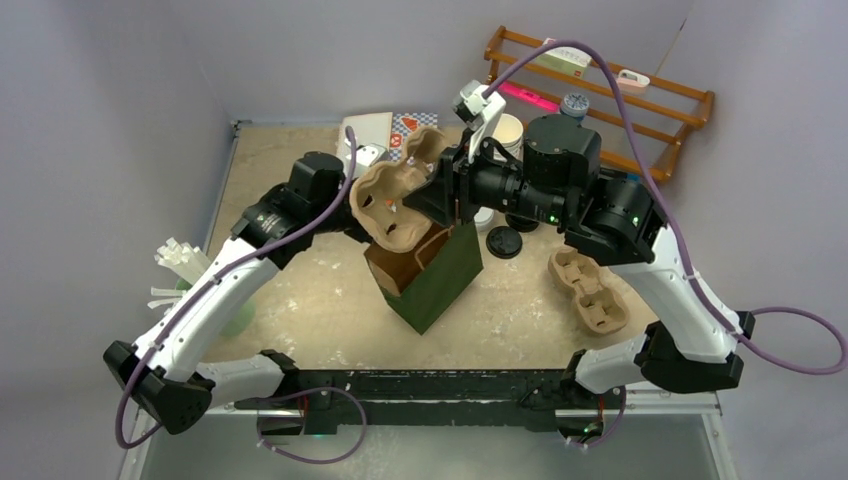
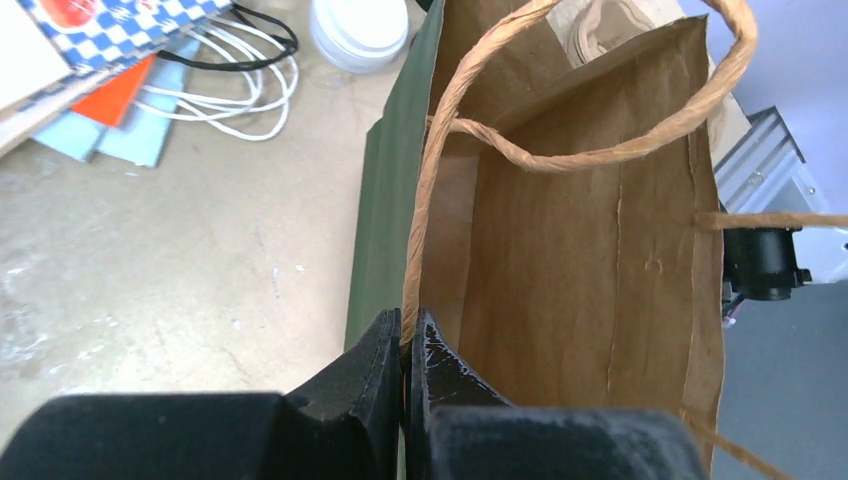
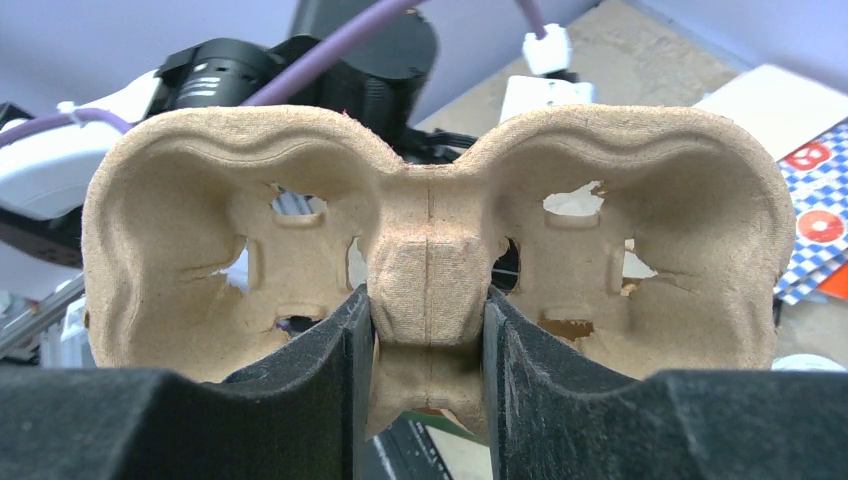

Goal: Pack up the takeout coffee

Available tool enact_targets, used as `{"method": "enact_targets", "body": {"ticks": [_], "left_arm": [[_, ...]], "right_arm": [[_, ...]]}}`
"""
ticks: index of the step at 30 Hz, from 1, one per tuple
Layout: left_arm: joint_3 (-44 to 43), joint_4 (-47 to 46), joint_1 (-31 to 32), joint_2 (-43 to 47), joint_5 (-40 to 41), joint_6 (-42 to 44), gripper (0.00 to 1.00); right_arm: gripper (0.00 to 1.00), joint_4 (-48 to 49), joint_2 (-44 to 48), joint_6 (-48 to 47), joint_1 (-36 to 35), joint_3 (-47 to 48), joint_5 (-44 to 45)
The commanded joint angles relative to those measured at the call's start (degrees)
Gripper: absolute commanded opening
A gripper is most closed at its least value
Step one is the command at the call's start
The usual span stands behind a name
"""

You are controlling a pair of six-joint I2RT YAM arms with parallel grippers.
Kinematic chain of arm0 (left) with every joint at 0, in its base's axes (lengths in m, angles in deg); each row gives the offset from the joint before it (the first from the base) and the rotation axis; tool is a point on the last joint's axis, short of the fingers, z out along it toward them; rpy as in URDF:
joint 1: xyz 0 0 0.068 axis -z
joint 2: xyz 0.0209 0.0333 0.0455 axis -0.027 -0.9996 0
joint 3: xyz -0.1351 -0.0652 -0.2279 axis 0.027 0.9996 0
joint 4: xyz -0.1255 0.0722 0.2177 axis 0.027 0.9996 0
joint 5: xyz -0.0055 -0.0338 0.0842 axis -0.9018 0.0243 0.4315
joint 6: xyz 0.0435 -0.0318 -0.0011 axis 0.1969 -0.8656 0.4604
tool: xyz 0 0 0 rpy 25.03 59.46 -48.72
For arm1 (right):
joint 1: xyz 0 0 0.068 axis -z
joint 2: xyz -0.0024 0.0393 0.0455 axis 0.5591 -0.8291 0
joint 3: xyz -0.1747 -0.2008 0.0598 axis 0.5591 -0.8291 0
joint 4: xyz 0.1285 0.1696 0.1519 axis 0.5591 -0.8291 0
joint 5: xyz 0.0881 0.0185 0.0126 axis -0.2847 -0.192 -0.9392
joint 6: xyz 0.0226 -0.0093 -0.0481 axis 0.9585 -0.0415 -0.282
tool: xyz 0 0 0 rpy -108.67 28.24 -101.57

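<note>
The takeout coffee is out of view. A paper bag [image 1: 440, 275], green outside and brown inside [image 2: 560, 260], stands open mid-table. My left gripper [image 2: 405, 325] is shut on the bag's far rim, beside a twisted paper handle [image 2: 440, 150]. My right gripper [image 1: 425, 200] hovers above the bag's mouth. It is shut on the central ridge of a brown pulp cup carrier [image 3: 430, 250]. That carrier [image 1: 385, 205] is tilted on edge and both of its cup wells are empty. In the top view it hides the left gripper's fingers.
A second pulp carrier [image 1: 588, 290] lies at right. A black lid [image 1: 503, 242] and white cups [image 1: 508, 135] sit behind the bag. A wooden rack [image 1: 600, 85] stands back right. Flat patterned bags [image 2: 110, 50] and a round white lid [image 2: 360, 30] lie beyond; white sticks [image 1: 180, 265] at left.
</note>
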Motion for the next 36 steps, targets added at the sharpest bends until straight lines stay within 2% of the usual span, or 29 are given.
{"method": "enact_targets", "body": {"ticks": [1, 5, 9, 14, 21, 31, 36], "left_arm": [[2.14, -5.83, 0.8, -1.47, -3.72, -2.42, 0.0], [3.55, -7.73, 0.82, -1.66, -6.08, -2.94, 0.0], [4.57, -8.57, 0.82, -1.87, -5.82, -3.39, 0.0], [5.07, -8.56, 0.79, -1.98, -5.36, -3.75, 0.0], [5.01, -8.4, 0.71, -1.79, -4.06, -3.53, 0.0], [5.08, -8.71, 0.71, -1.7, -5.02, -2.26, 0.0], [5.03, -8.84, 0.71, -1.56, -3.47, -2.29, 0.0]], "right_arm": [[0.36, 0.69, 0.38, 1.93, 0.04, -1.88, -6.47], [0.35, 3.85, 1.85, 4.79, 2.76, -8.55, -10.37], [0.33, 11.04, 3.79, 9.1, 9.38, -17.17, -22.73], [0.33, 17.67, 3.66, 12.9, 11.39, -23.26, -32.39], [0.31, 18.33, 2.82, 15.69, 13.72, -25.24, -37.97], [0.31, 24.55, 3.97, 19.53, 24.99, -36.08, -49.63], [0.28, 26.05, 2.55, 21.69, 25.61, -37.16, -52.05]]}}
